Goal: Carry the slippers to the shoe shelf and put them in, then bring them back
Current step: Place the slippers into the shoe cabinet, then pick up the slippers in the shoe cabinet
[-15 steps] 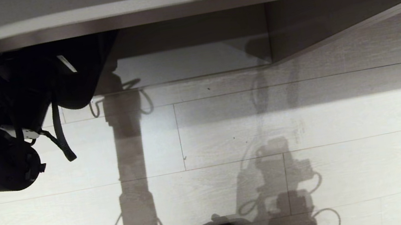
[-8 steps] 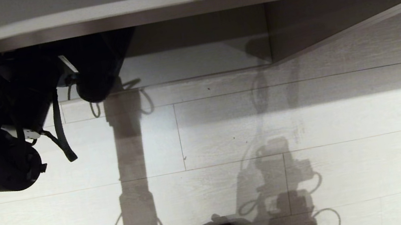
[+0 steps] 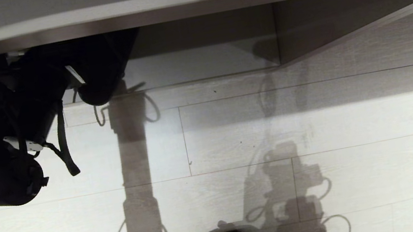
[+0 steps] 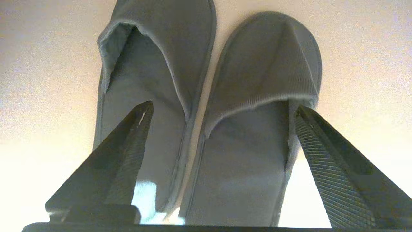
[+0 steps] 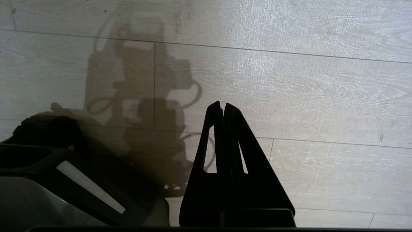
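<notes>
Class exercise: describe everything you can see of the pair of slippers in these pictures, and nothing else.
The slippers are a dark blue-grey pair of soft ribbed fabric, backless and closed-toe, with thin flat soles and stitched edging. They lie flat, side by side, inner edges slightly apart, toes pointing away from the wrist camera, on a pale surface. The open left gripper straddles them: one finger over one slipper's insole, the other by the outer edge of the second. Contact cannot be told.

Slippers [image 4: 244,96]: soft matt cloth, finely ribbed, stitched edging. Floor [image 3: 328,179]: pale wood-grain planks, low sheen. Left gripper's fingers [image 4: 325,167]: black, cross-hatched pads. Shoe shelf [image 3: 200,32]: smooth taupe wood.
</notes>
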